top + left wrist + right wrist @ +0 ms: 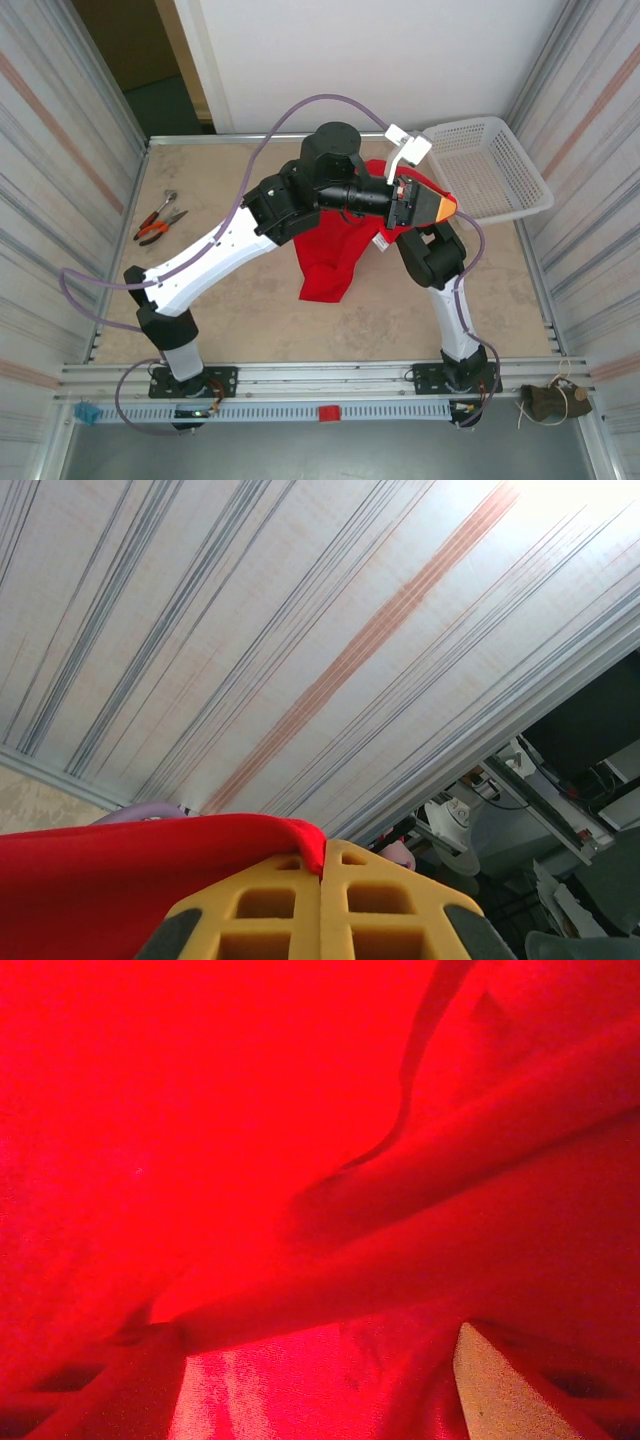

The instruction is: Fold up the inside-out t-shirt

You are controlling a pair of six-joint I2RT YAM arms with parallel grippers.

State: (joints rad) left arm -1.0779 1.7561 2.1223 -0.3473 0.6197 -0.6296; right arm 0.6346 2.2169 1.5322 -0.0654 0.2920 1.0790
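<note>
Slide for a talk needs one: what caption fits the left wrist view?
Left gripper shut on the red t-shirt, striped wall behind.

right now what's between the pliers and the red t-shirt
The left arm's white link crosses above that stretch of table in the top view; nothing else lies between pliers and t-shirt.

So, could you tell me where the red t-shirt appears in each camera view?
Top external: the t-shirt drapes at centre from the left gripper.
Left wrist: the t-shirt lies lower left, its edge pinched in the left gripper.
Right wrist: the t-shirt is close up, in folds.
Shared landmark: the left gripper's orange tip, in top external and left wrist.
</note>
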